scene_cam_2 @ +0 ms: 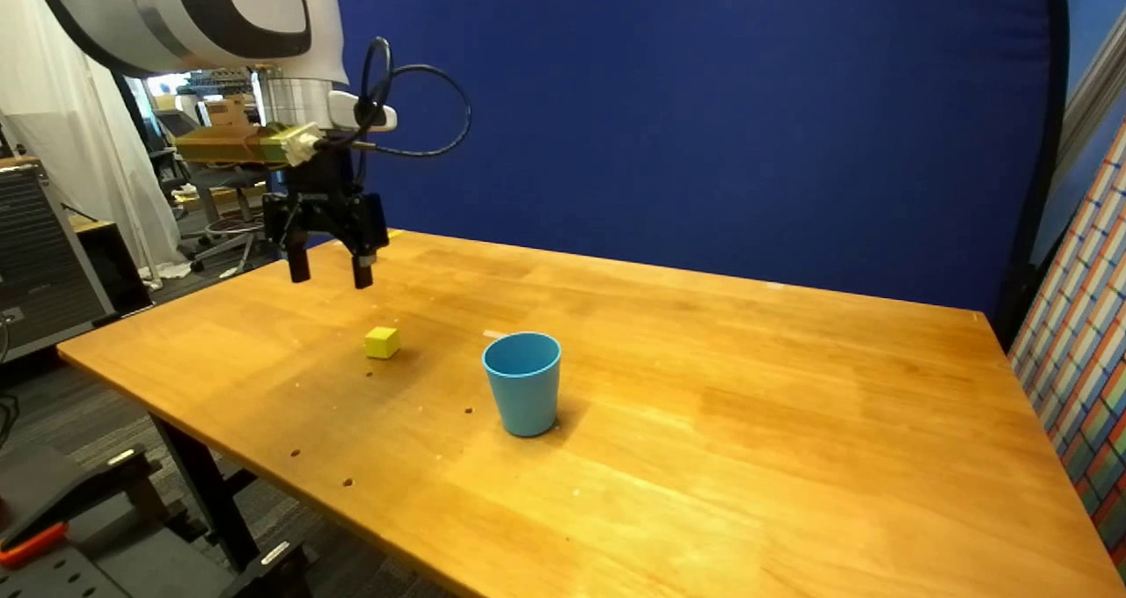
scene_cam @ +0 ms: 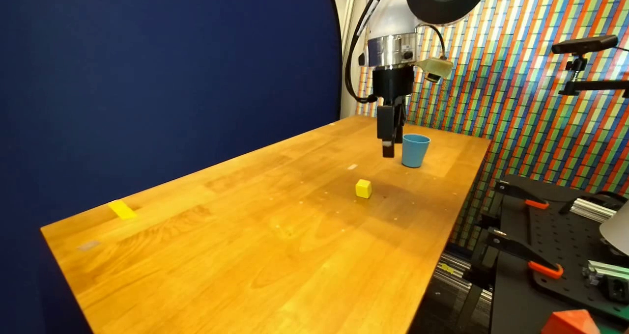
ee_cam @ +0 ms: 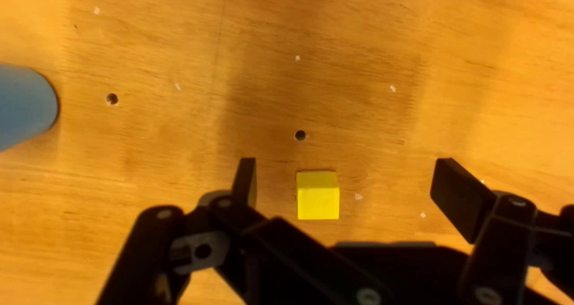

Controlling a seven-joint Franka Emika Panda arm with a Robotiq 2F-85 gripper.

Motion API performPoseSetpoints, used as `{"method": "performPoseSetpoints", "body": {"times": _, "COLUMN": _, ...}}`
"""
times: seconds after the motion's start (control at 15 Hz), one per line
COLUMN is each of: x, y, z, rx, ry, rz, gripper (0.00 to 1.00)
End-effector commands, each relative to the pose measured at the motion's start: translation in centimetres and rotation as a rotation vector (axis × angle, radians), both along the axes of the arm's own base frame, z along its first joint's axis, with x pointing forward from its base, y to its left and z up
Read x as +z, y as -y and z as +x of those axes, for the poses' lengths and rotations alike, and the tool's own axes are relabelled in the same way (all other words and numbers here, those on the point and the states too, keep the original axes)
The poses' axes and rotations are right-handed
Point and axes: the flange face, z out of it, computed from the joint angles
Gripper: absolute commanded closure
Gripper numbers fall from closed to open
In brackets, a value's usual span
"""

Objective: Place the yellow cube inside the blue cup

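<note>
Yellow block (ee_cam: 318, 202): sitting flat on the wooden table (scene_cam_2: 756, 484), outside the cup, on bare boards. In the wrist view a small dark hole (ee_cam: 300, 135) shows just beyond it.

Gripper (scene_cam_2: 332, 273): raised above the tabletop, pointing down, fingers (ee_cam: 462, 197) spread wide. From the wrist camera the block appears between the two fingers, closer to the one on the picture's left; both exterior views put the fingertips higher than the block.

Blue cup (scene_cam_2: 528, 396): upright, mouth up, on the same table, apart from the block. Inner bottom hidden. Wrist view catches only part of it, cut by the picture's left edge.

Farther out: strip of yellow tape (scene_cam: 122, 209) at the table's edge; dark blue backdrop (scene_cam: 172, 78) behind; wall of coloured strips (scene_cam: 530, 108); black bench with black-and-orange clamps (scene_cam: 546, 270) beside the table.
</note>
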Motion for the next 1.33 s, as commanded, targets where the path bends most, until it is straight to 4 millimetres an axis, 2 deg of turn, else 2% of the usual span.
{"method": "performPoseSetpoints", "body": {"times": 0.0, "x": -2.3, "y": -1.3, "z": 2.0, "rx": 0.012, "ry": 0.000, "rz": -0.005, "gripper": 0.00}}
{"method": "performPoseSetpoints", "body": {"times": 0.6, "x": -8.7, "y": -2.9, "z": 4.7, "rx": -0.034, "ry": -0.027, "rz": -0.022, "gripper": 0.00}}
{"method": "performPoseSetpoints", "body": {"times": 1.0, "x": -11.3, "y": -3.2, "z": 6.5, "rx": -0.090, "ry": -0.011, "rz": -0.120, "gripper": 0.00}}
{"method": "performPoseSetpoints", "body": {"times": 1.07, "x": -11.6, "y": -3.2, "z": 6.7, "rx": -0.094, "ry": -0.008, "rz": -0.140, "gripper": 0.25}}
{"method": "performPoseSetpoints", "body": {"times": 1.13, "x": -11.8, "y": -3.3, "z": 6.9, "rx": -0.100, "ry": -0.005, "rz": -0.147, "gripper": 0.26}}
{"method": "performPoseSetpoints", "body": {"times": 1.27, "x": -11.7, "y": -3.4, "z": 7.0, "rx": -0.115, "ry": -0.017, "rz": -0.158, "gripper": 0.42}}
